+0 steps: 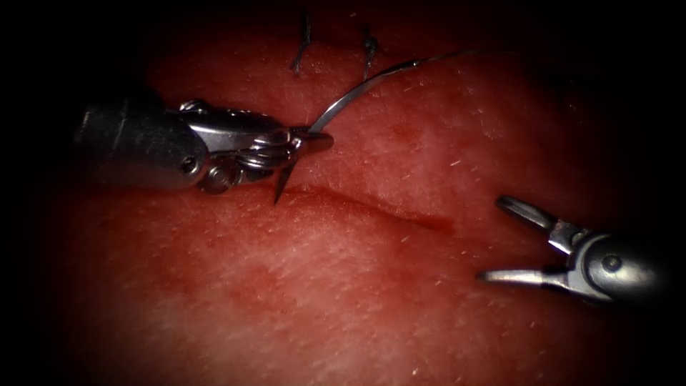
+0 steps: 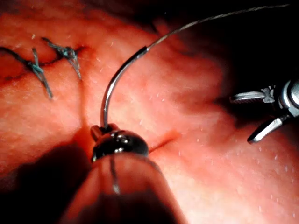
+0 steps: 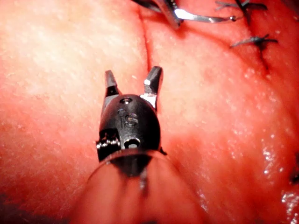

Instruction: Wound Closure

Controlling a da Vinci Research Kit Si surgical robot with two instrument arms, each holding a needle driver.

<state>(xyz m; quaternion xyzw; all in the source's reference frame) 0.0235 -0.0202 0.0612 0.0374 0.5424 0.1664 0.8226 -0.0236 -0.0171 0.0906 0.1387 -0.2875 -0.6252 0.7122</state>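
Red tissue fills the bench. Two knotted stitches sit beyond left tool, whose jaws pinch needle nr its tip; tip hangs just above the cut, not in tissue. Thread trails off. Right tool spread, empty. Cut btw tools unclosed, so most is left.
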